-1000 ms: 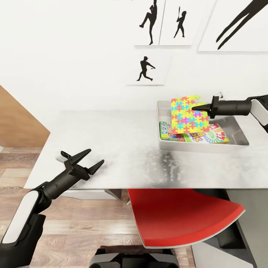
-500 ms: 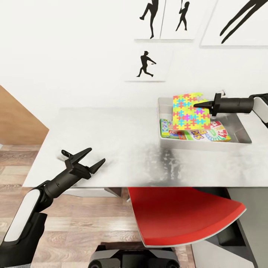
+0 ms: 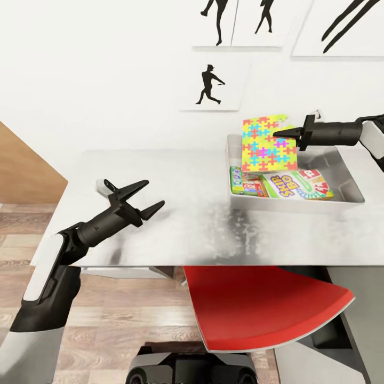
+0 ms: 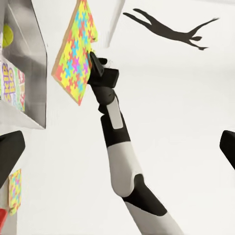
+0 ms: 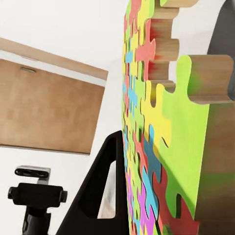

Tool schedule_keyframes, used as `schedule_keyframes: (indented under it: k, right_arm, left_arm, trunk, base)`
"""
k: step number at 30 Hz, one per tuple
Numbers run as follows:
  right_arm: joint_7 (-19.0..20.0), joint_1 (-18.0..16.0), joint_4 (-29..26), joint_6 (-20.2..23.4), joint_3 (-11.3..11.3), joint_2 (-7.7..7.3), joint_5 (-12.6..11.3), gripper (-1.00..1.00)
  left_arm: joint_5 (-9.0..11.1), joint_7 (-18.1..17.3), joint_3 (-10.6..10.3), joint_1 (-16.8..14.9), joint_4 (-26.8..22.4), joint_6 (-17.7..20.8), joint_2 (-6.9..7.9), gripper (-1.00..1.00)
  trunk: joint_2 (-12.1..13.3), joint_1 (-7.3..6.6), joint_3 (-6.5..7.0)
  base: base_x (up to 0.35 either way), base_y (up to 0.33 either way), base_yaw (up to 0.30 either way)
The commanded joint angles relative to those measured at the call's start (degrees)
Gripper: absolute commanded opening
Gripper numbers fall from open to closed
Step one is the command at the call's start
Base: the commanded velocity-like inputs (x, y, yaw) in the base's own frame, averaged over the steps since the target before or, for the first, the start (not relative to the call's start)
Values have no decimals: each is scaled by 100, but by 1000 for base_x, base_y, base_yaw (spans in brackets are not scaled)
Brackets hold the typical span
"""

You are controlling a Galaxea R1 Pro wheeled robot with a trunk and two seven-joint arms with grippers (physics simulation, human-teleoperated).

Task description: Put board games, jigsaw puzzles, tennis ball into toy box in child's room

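Right end effector (image 3: pixel 282 132): closed on the edge of a jigsaw puzzle (image 3: pixel 266 144), holding it upright, slightly tilted, above the toy box (image 3: pixel 349 184).
Toy box: sits on the pale surface (image 3: pixel 160 213), toward the robot's right; a "Skip-Bo" board game (image 3: pixel 301 184) lies flat inside.
Tennis ball (image 4: pixel 7 35): inside the toy box, seen from the left wrist.
Left end effector (image 3: pixel 143 198): open, empty, above the surface's left part.
Below: red chair (image 3: pixel 261 306), tucked under the surface.
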Motion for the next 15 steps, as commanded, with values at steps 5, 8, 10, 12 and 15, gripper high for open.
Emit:
schedule_keyframes:
  k: [5, 8, 10, 12, 15]
  right_arm:
    - [-31, -44, 136, 17, 17, 134, -14, -100]
    - [-42, -49, 160, 17, 15, 159, -16, -100]
    - [-47, -53, 175, 17, 14, 174, -21, -100]
    - [-52, -55, 185, 17, 11, 184, -23, -100]
    - [-54, -56, 192, 17, 10, 187, -27, -100]
  left_arm:
    - [945, 1697, -39, -560, 1, 0, -249, 100]
    - [1207, 2209, -39, -713, 1, -8, -343, 100]
    - [1383, 2562, -39, -839, 1, -31, -421, 100]
    - [1495, 2792, -41, -954, 1, -81, -482, 100]
    - [1570, 2953, -45, -1062, 1, -154, -522, 100]
  trunk:
    - [-10, 3, -55]
    - [-10, 3, -83]
    - [-10, 3, -101]
    - [-10, 3, -120]
    - [-10, 3, -148]
  base:
    - [0, 0, 0]
    - [0, 0, 0]
    - [0, 0, 0]
    - [0, 0, 0]
    - [0, 0, 0]
